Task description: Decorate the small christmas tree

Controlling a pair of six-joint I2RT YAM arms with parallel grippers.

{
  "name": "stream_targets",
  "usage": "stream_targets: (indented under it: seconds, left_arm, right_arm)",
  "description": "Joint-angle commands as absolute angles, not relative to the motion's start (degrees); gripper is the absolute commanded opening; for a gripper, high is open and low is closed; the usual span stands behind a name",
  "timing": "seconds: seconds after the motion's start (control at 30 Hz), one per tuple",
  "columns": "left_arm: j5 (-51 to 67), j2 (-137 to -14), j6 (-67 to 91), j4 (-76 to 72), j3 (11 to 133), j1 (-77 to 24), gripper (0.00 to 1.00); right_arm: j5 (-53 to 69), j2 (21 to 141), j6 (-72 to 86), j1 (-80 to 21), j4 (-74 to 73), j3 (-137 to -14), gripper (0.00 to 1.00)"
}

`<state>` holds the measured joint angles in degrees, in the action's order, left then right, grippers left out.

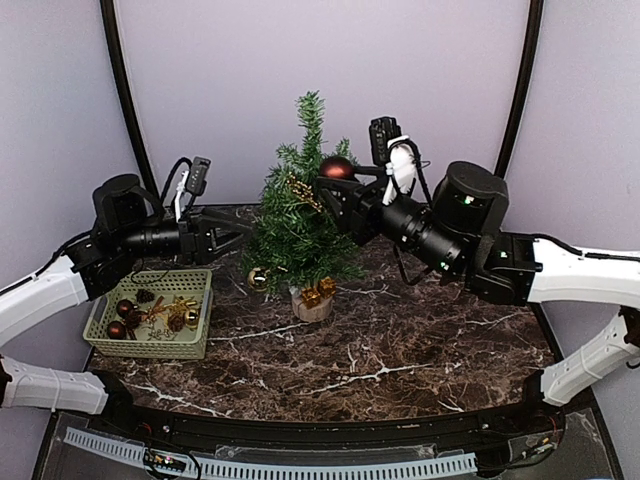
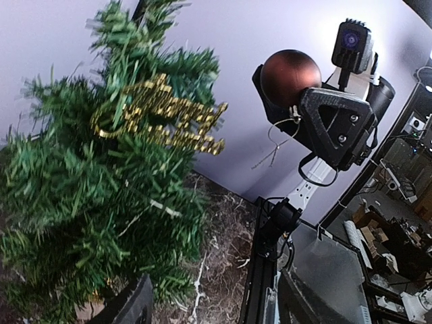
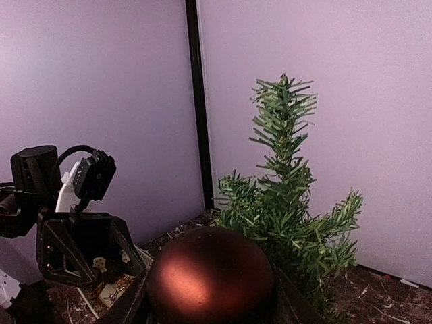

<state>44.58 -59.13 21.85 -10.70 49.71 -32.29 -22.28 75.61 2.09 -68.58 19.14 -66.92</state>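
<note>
**Ball held high beside the tree, left gripper open**

At the left of the dark marble table (image 1: 420, 340) stands a pale green basket (image 1: 196, 318). It holds several dark red balls, some gold pieces and what looks like a pine cone. Above the far side of the basket, the left gripper (image 1: 236, 234) points to the right, toward the tree. In the top view its two fingers stand apart and nothing is between them. Their tips are just beside the lower left branches; I cannot tell whether they touch the needles.

The small christmas tree (image 1: 300, 225) stands upright in the far middle of the table, right of the basket and between the two grippers. Its round wooden base (image 1: 312, 308) rests on the marble. A gold script ornament (image 1: 303, 192) hangs in the upper branches. A small gold ball (image 1: 257, 277) hangs low on the left side. Two little gold gift boxes (image 1: 319, 291) sit at the foot, just above the base.

To the right of the tree top, the right gripper (image 1: 340, 182) is closed on a dark red ball (image 1: 338, 166), one finger at each side of it. The ball is held high, near the upper right branches but apart from them. In the left wrist view a thin hanging thread (image 2: 273, 145) falls loose under the ball.
</note>
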Motion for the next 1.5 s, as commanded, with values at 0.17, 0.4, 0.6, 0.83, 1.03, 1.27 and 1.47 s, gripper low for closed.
stream_targets:
  seconds: [0.17, 0.4, 0.6, 0.83, 1.03, 1.27, 1.47]
  left_arm:
    - [38.7, -56.4, 29.6, -13.0, 42.1, -33.6, 0.63]
    - [38.8, -55.2, 32.6, -15.5, 38.3, -33.7, 0.61]
    - [38.7, -54.6, 31.6, -13.1, 37.5, -34.7, 0.60]
    - [38.0, -54.5, 34.0, -16.8, 35.1, -38.4, 0.58]
    - [35.7, -55.9, 35.3, -18.7, 34.1, -41.7, 0.55]
    - [33.9, -58.0, 35.7, -20.3, 34.6, -43.6, 0.54]
    - [32.2, -59.8, 36.5, -22.0, 35.0, -44.5, 0.48]
  right_arm:
    - [-15.0, 73.8, 10.2, -69.5, 22.6, -59.4, 0.41]
    - [-13.5, 76.8, 11.4, -72.0, 25.5, -57.9, 0.40]
    - [-13.2, 80.1, 13.1, -73.0, 27.2, -57.1, 0.40]
    - [-13.5, 84.7, 13.8, -73.8, 32.3, -55.1, 0.39]
    - [-16.9, 87.4, 13.4, -73.8, 34.8, -54.3, 0.39]
    - [-23.0, 88.1, 14.2, -73.8, 34.8, -53.1, 0.38]
    - [-26.8, 88.2, 15.3, -73.8, 33.9, -52.6, 0.38]
